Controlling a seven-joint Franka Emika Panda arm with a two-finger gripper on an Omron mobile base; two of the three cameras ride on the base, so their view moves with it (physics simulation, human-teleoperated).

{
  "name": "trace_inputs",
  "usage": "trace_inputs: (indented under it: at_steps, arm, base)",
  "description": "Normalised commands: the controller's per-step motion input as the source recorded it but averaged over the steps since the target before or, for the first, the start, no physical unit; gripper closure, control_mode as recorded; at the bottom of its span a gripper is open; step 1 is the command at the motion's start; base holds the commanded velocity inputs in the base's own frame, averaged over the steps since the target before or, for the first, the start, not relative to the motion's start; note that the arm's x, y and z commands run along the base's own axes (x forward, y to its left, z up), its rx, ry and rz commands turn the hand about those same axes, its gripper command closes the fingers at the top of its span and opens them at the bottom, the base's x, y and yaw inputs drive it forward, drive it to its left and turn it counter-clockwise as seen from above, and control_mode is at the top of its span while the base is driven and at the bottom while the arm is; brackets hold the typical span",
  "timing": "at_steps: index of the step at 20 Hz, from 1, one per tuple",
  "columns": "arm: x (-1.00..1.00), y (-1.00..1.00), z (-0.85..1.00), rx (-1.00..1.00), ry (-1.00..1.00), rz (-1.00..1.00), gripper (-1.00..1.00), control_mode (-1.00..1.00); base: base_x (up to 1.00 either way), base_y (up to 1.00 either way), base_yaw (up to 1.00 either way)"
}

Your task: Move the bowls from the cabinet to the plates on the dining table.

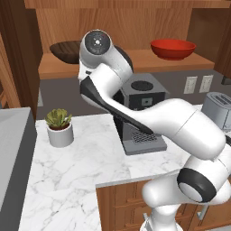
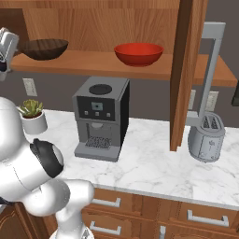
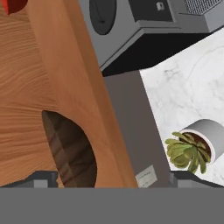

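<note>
The cabinet (image 2: 98, 64) stands open, and both bowls rest on its wooden shelf (image 1: 135, 63). The dark brown wood-grain bowl (image 1: 66, 51) (image 2: 44, 48) sits at the left, the glossy red bowl (image 1: 173, 48) (image 2: 138, 53) at the right. In the hand view my gripper (image 3: 114, 178) is open, its two tips wide apart, hanging over the shelf's front edge. The brown bowl (image 3: 70, 148) lies just ahead, closer to the left tip; nothing is held. A corner of the red bowl (image 3: 12, 5) shows at the top left. The plates and the dining table are out of view.
A grey coffee machine (image 1: 142, 113) (image 2: 100, 116) stands on the marble counter (image 2: 154, 163) below the shelf. A potted succulent (image 1: 60, 128) (image 3: 197, 146) sits to its left, a toaster (image 2: 206, 137) to its right. The open cabinet door (image 2: 186, 70) juts out at the right.
</note>
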Motion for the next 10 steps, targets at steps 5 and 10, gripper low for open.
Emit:
trace_inputs:
  at_steps: [5,10]
  arm:
    - [0.36,-0.12,0.0,-0.04,0.0,0.12,-1.0,-1.0]
    - [0.31,-0.02,0.0,-0.08,-0.02,0.11,-1.0,-1.0]
  base:
    - [0.0,0.0,0.0]
    - [0.0,0.0,0.0]
